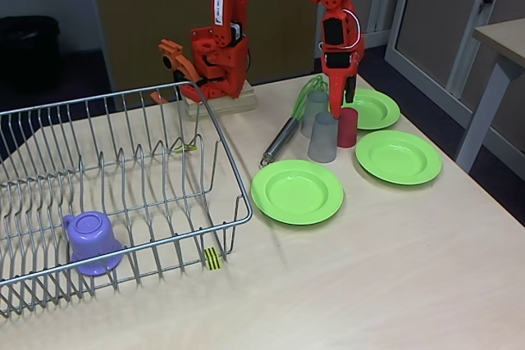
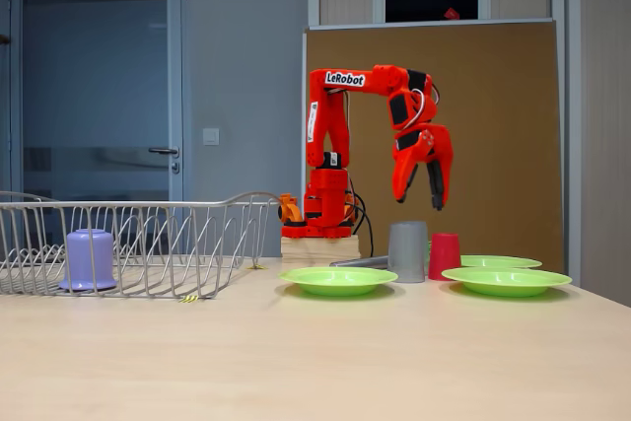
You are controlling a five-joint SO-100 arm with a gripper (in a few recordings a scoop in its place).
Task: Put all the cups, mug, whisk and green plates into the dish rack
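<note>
The silver wire dish rack fills the left side, and the lilac mug stands upside down inside it. Three green plates lie on the table to the right. Among them stand two grey cups and a red cup, all upside down. The whisk lies beside them, its green loops toward the table's back edge. My gripper hangs open above the cups, pointing down, holding nothing.
The arm's base sits on a wooden block at the table's back edge, just behind the rack's far corner. A yellow-and-black tag marks the rack's near rim. Another table's leg stands off to the right.
</note>
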